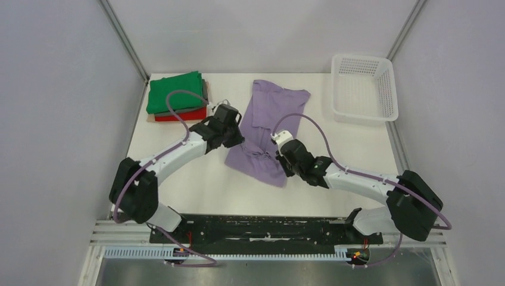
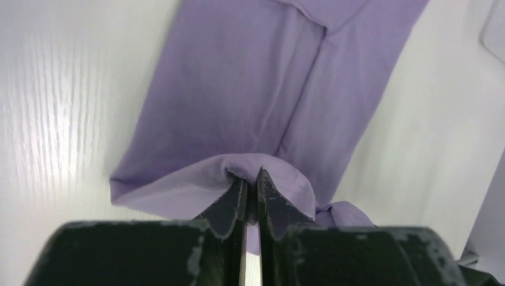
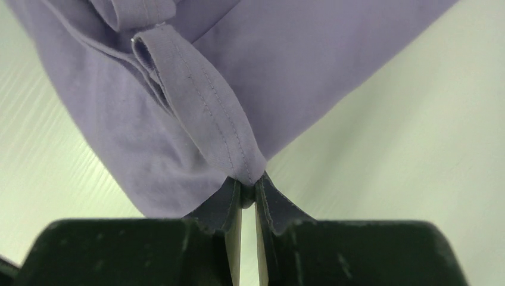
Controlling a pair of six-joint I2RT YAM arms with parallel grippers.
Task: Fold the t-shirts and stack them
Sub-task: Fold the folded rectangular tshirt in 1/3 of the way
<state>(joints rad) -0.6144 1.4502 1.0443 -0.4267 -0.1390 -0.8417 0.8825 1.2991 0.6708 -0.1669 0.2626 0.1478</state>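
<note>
A lavender t-shirt (image 1: 268, 128) lies partly folded lengthwise at the table's middle. My left gripper (image 1: 238, 140) is shut on a bunched edge of it at its near left; the left wrist view shows the cloth (image 2: 250, 77) pinched at the gripper (image 2: 251, 176). My right gripper (image 1: 280, 156) is shut on a stitched hem at the shirt's near right; the right wrist view shows the hem (image 3: 202, 101) pinched at the gripper (image 3: 248, 182). A stack of folded shirts sits at the back left: green (image 1: 174, 91) on top, grey (image 1: 205, 89) under it, red (image 1: 180, 115) below.
A white plastic mesh basket (image 1: 363, 88) stands at the back right. Grey walls enclose the table on the left, back and right. Bare white table (image 1: 196, 185) lies in front of the shirt between the two arms.
</note>
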